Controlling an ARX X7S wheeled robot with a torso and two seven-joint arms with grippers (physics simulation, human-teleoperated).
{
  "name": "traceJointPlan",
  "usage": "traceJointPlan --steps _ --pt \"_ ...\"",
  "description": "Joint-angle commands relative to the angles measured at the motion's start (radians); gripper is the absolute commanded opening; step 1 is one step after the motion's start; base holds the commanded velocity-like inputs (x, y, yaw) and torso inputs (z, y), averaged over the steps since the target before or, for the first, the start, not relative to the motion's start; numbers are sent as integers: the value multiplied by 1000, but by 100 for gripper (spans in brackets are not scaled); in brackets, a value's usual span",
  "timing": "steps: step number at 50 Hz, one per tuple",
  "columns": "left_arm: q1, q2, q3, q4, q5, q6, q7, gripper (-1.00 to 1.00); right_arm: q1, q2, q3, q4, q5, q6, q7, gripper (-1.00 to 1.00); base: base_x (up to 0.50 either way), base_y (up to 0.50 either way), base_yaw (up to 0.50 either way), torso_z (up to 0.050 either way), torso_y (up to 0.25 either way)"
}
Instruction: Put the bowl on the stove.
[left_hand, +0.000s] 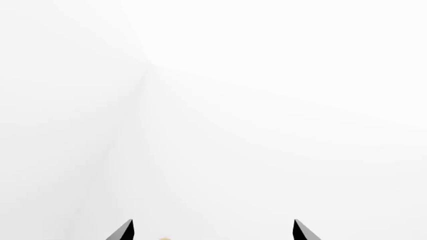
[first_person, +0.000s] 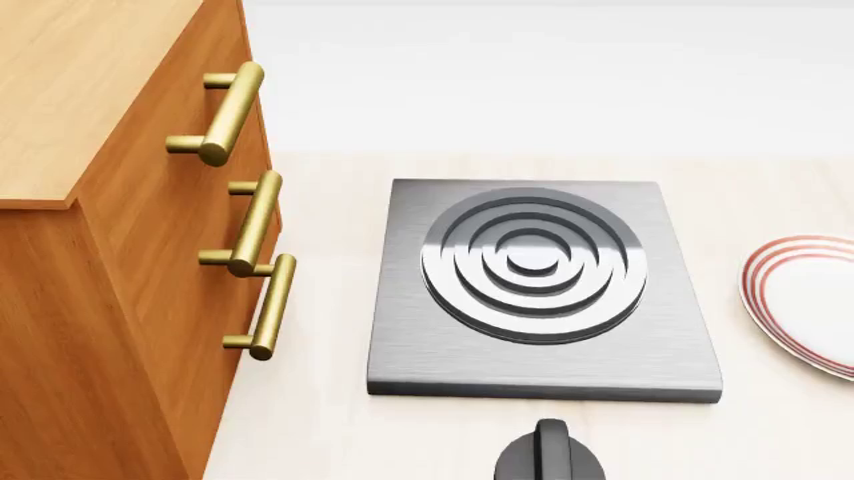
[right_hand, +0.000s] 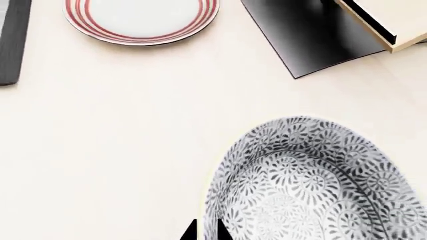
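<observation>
- Pale cream desk (right_hand: 100, 150) carries everything; behind it I see only blank white.
- Right jaws: two dark tips close together at the bowl's rim, seemingly pinching it, though I can't confirm the grip.
- Left jaws: two tips spread wide, nothing between them, aimed at empty white, so that arm looks parked.
- One speckled bowl (right_hand: 313, 185) sits on the desk beside the red-ringed plate (right_hand: 141, 20), apart from the stove; the head view doesn't show it.
- One stove (first_person: 541, 290) lies flat mid-desk with its ring burner bare, which I judge ready to receive the bowl.
- One black knob (first_person: 550, 455) before it; one wooden cabinet (first_person: 94, 250) with three brass handles.
</observation>
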Motion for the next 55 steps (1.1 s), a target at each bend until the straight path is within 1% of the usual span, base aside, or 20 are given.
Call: traceJointPlan --steps 1,10,16,25,30,31,36,38,39,40,43,44,51,55 --pt "3 1 1 -3 1 6 0 100 -37 64 66 -103 77 47 -40 -100 0 0 0 0 0" --pt "4 2 0 -6 1 12 -1 100 -17 118 98 -181 133 80 -77 -100 0 0 0 0 0" --pt "5 2 1 -8 2 15 -1 100 4 145 91 -210 154 91 -87 -100 0 0 0 0 0" --pt "6 2 1 -8 1 16 -4 100 110 198 7 -237 191 96 -93 -100 0 0 0 0 0" --pt "7 2 3 -11 2 18 -5 100 183 223 -70 -247 202 88 -98 -100 0 0 0 0 0" --pt "7 1 4 -11 3 17 -5 100 228 233 -114 -246 207 88 -99 -100 0 0 0 0 0" --pt "6 -1 5 -10 0 16 -7 100 360 246 -229 -234 216 89 -108 -100 0 0 0 0 0" --pt "7 -1 5 -11 1 17 -7 100 463 242 -312 -220 209 95 -115 -100 0 0 0 0 0" --pt "7 -1 5 -11 1 17 -7 100 466 242 -315 -219 209 96 -115 -100 0 0 0 0 0" --pt "7 -2 4 -11 0 17 -7 100 530 238 -373 -216 194 97 -125 -100 0 0 0 0 0" --pt "6 -3 4 -12 -1 17 -9 100 628 218 -445 -201 178 96 -148 -100 0 0 0 0 0" --pt "6 -2 4 -14 -1 18 -8 100 698 200 -503 -184 151 107 -147 -100 0 0 0 0 0" --pt "7 0 6 -20 0 23 -5 100 875 134 -684 -122 59 106 -209 -100 0 0 0 0 0" --pt "6 0 8 -20 -1 23 -6 100 968 85 -758 -83 17 103 -240 -100 0 0 0 0 0"
